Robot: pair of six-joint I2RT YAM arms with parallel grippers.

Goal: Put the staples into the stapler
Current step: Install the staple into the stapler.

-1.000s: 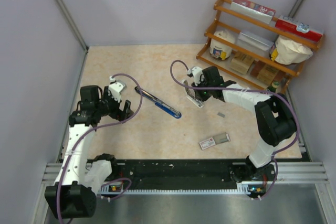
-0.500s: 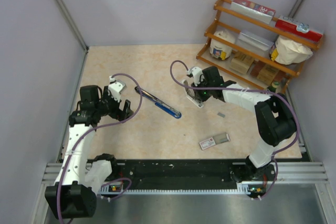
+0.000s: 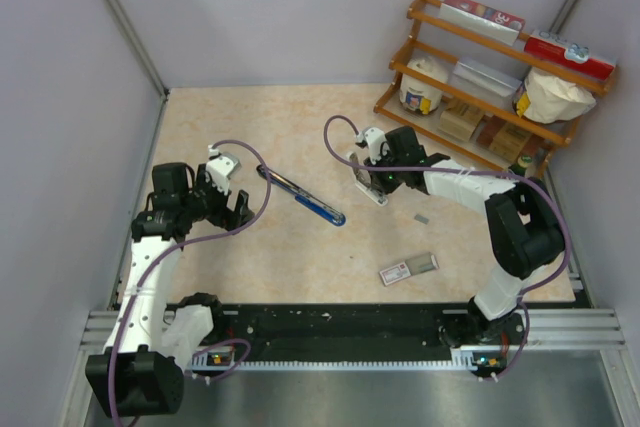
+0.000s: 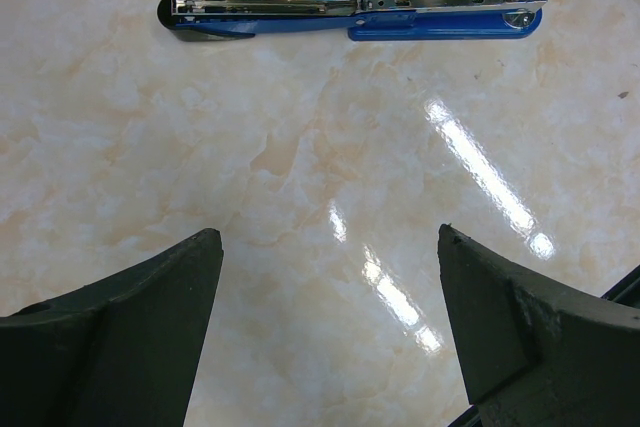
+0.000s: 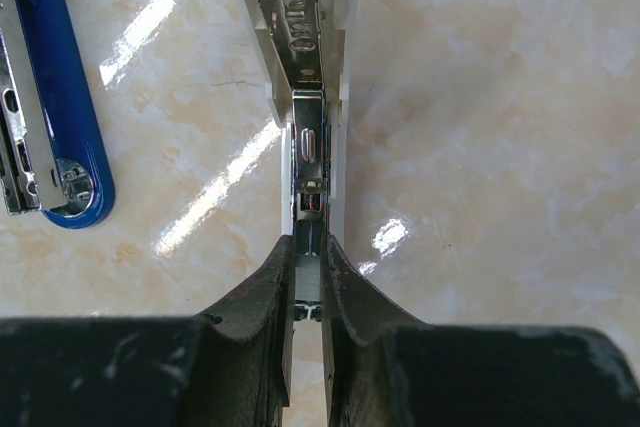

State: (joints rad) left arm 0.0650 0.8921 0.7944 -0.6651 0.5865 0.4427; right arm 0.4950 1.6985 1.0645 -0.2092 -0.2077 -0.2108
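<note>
Two staplers [image 3: 300,197], one staple box [image 3: 408,268]

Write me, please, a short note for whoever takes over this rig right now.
Left tool: open, empty, short of the blue stapler.
Right tool: shut on a silvery metal piece at the near end of the white stapler; whether it is a staple strip or a stapler part, I cannot tell.
Blue stapler: opened out flat, touched by neither tool.
Staple box: right of the blue stapler, nearer the front, grey tray slid partly out.
Done: stapler and box opened.
Left: lay a strip in the white stapler, close it.
</note>
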